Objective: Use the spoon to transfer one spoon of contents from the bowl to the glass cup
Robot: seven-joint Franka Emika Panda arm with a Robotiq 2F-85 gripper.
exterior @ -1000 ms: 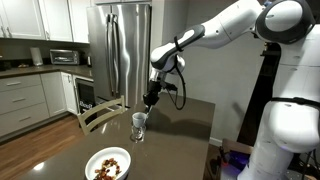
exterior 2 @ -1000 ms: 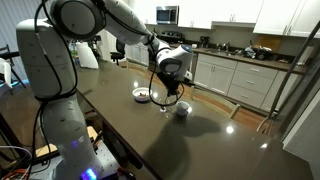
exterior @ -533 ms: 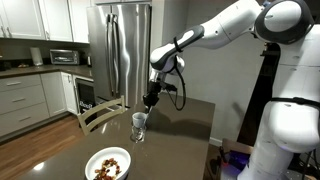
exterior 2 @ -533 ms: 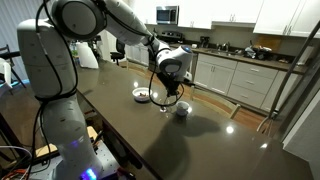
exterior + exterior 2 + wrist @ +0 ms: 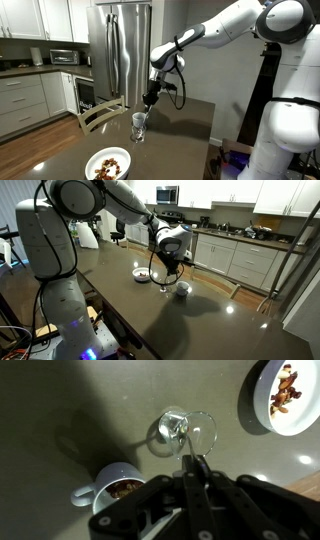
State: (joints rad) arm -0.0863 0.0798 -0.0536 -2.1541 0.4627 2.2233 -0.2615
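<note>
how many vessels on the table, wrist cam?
3: white bowl top right; glass cup centre; white mug lower left. The gripper blocks the bottom of the view, so more may be hidden.

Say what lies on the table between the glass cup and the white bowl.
Nothing: the wrist view shows only bare dark table between the glass cup and the bowl.
</note>
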